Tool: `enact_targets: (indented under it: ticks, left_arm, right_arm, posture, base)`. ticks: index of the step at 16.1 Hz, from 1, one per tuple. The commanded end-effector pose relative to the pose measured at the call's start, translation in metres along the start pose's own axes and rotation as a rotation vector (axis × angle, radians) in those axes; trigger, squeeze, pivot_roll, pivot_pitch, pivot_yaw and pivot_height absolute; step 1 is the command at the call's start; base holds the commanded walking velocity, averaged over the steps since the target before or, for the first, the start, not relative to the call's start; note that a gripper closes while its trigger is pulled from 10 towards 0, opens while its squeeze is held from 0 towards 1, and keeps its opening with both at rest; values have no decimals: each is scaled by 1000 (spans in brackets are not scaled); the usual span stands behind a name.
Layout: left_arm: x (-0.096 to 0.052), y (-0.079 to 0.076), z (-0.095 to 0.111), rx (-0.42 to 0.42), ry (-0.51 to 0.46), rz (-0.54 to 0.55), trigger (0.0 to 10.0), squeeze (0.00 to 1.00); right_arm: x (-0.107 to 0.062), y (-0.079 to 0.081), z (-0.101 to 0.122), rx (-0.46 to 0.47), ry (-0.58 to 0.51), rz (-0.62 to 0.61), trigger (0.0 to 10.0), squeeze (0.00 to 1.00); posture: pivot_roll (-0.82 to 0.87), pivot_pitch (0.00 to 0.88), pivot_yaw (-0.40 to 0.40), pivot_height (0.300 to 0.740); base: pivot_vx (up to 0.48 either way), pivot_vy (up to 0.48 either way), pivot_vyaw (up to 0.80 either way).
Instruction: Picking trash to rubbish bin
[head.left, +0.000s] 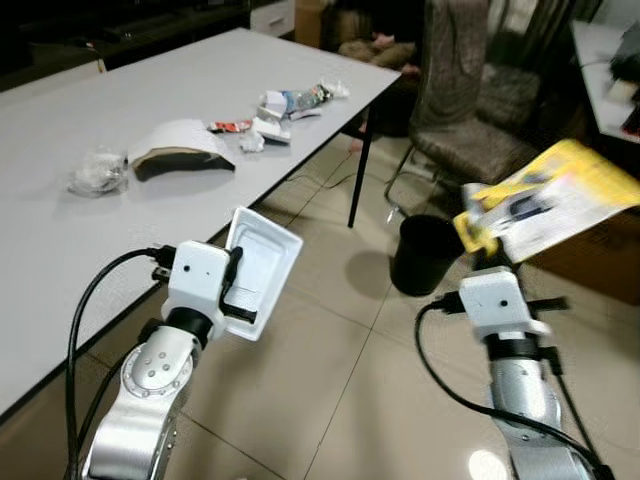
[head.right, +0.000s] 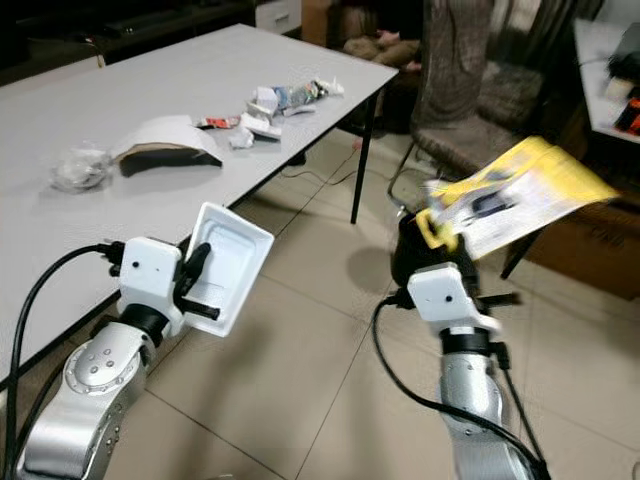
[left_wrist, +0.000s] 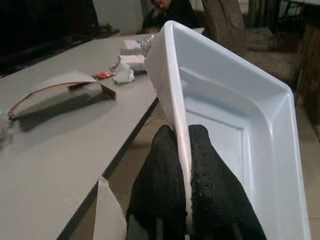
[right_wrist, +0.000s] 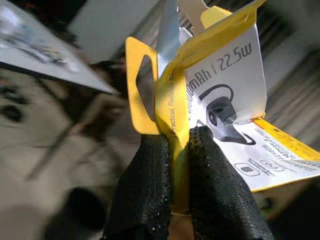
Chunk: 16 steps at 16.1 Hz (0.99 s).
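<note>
Left wrist view shows the left gripper (left_wrist: 184, 165) clamped on a white tray (left_wrist: 240, 125); the right gripper (right_wrist: 180, 150) pinches yellow packaging (right_wrist: 220, 85) near the black bin (head.left: 424, 254).

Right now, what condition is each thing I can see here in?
Left claw: shut on white plastic tray, held off the table.
Right claw: shut on yellow package, held aloft.
Black bin: upright, open-topped.
Curved cardboard: lying on white table.

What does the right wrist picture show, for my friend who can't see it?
Two black fingers of the right end effector pinch a yellow and white product package, printed "22.5W" with a drawing of a small gadget. Behind it the room is blurred, with a dark round shape low on the floor.
</note>
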<state>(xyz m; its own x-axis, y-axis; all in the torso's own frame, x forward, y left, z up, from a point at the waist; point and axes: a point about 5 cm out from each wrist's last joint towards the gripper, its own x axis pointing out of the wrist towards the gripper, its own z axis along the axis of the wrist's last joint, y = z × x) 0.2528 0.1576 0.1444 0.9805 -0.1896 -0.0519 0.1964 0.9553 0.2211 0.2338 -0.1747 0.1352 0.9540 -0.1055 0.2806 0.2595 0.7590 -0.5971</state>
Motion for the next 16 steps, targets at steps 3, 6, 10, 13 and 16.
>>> enact_targets:
  ticks: [3,6,10,13,16]
  left_arm:
    - [2,-3,2,2,-36,-36,10000,0]
    - [3,-5,0,26,-36,-56,10000,0]
    - [9,-3,-5,27,-25,-34,10000,0]
    - [10,-3,-30,-18,55,-3,10000,0]
    - [1,-4,-77,-42,208,14,10000,0]
  right_arm:
    - [0,-7,-11,54,55,-60,10000,0]
    - [2,3,-18,176,146,-27,10000,0]
    - [2,41,-32,352,366,270,10000,0]
    - [-3,53,-42,451,466,323,10000,0]
    - [-11,68,-62,450,517,402,10000,0]
  posture:
    - [2,55,-43,740]
    - [1,54,-42,740]
    - [-2,55,-42,740]
    - [-3,64,-45,740]
    - [-4,66,-52,740]
  base:
    - [0,0,0]
    - [0,0,-800]
    - [298,0,-600]
    - [344,0,0]
    - [345,0,0]
